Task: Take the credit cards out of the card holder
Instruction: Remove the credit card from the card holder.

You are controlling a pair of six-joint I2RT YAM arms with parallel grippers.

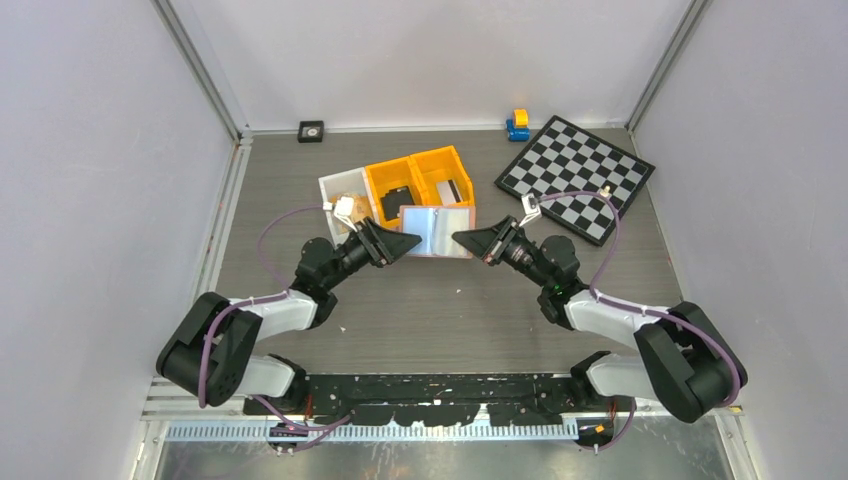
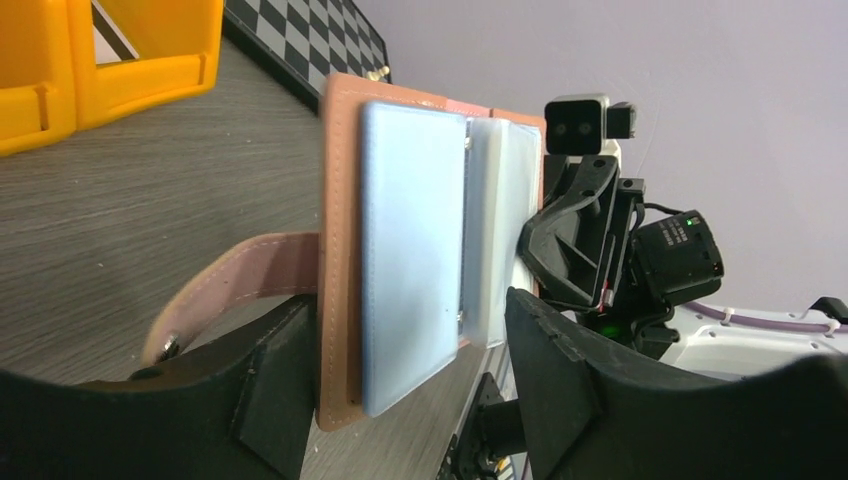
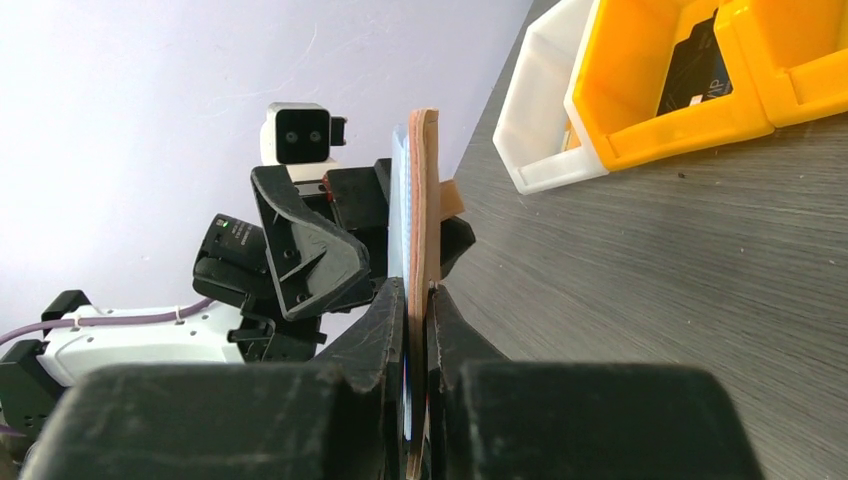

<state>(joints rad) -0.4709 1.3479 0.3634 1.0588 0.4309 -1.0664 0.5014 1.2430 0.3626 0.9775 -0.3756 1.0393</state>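
My left gripper [image 2: 408, 310] has its jaws standing well apart and nothing clamped. In its wrist view the fingers straddle the near end of the card holder [image 2: 338, 250], one finger close against the tan cover at 9 o'clock. The other finger stands off the clear pockets at 3 o'clock with a visible gap. Between them sits a pale blue credit card [image 2: 410, 250] in its glossy sleeve, its long axis running 12 to 6, so its near long edge faces my palm. The snap tab [image 2: 240, 275] hangs out past the left finger at about 8 o'clock. My right gripper [image 3: 418, 290] is pinched hard on the opposite edge of the holder, which shows edge-on between its fingers. From above, the holder lies open between the two arms, its long axis 9 to 3. It sits at roughly 2 o'clock from the left fingertips and 10 o'clock from the right ones, just in front of the orange bins [image 1: 420, 185]. I judge it is held off the table [image 1: 440, 300]. The left arm is the one lined up on the card. I reckon the pull has to go straight back across that card axis, toward 9 o'clock in the top view, while the right keeps the holder anchored.
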